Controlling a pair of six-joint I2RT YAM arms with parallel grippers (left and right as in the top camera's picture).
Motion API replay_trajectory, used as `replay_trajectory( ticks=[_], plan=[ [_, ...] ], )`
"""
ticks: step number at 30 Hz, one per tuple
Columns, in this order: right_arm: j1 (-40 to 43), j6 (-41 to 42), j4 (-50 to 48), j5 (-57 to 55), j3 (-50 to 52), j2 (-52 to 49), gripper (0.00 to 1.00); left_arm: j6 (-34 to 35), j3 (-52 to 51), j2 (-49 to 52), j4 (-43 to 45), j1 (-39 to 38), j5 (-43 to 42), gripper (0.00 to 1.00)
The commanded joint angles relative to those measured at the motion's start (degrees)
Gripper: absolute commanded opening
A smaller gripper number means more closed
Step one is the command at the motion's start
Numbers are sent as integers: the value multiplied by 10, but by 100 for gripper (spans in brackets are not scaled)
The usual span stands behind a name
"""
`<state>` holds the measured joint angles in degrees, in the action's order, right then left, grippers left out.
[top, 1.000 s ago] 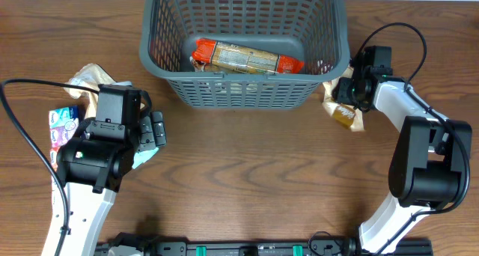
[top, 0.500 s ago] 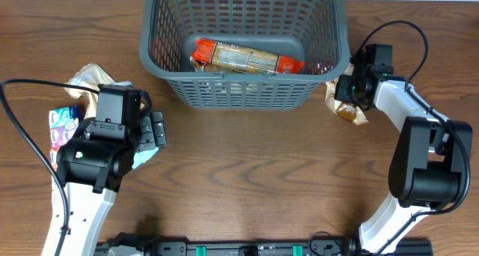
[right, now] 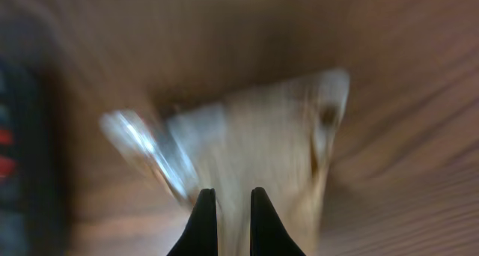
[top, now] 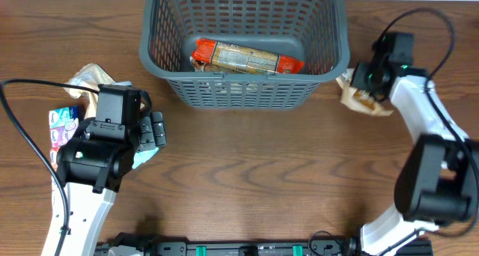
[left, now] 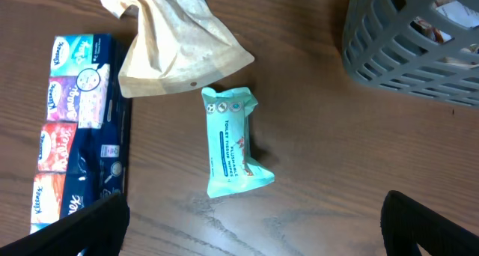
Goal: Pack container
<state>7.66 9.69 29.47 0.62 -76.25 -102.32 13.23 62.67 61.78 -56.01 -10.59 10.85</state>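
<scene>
Right tool [right: 230,192] is clamped on the tan pouch [top: 364,100], just right of the container [top: 179,75]. The container is far-centre on the desk [top: 247,166] and holds one long orange-ended pack [top: 247,58] on top of another pack. Step looks like pouch transfer; next move needs lift over rim, then release. Left tool [top: 153,129] is spread apart over the mint pack [left: 233,144].

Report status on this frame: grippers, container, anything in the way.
Left gripper open over teal tissue pack. Right gripper shut on tan pouch, beside container. Container holds more than one snack pack. Opening unobstructed.
</scene>
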Motion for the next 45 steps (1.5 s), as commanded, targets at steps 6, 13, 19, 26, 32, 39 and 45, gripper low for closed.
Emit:
replay_trajectory(
  ticks=[6,13,19,26,32,39,45],
  plan=[
    [-19,-79,44,-66,-165,132,1,-7,1,-1,-2,2,0,97],
    [-23,-92,90,-82,-205,136,1,-10,1,-1,-2,2,0,97],
    [-23,-94,95,-82,-205,134,1,-10,1,-1,-2,2,1,97],
    [-23,-96,97,-82,-205,134,1,-10,1,-1,-2,2,1,97],
    [-23,-96,102,-82,-205,134,1,-10,1,-1,-2,2,0,97],
    [-23,-102,105,-82,-205,134,1,-10,1,-1,0,2,1,97],
    [-23,-114,106,-81,-205,134,1,-10,1,-1,0,2,1,97]
  ],
)
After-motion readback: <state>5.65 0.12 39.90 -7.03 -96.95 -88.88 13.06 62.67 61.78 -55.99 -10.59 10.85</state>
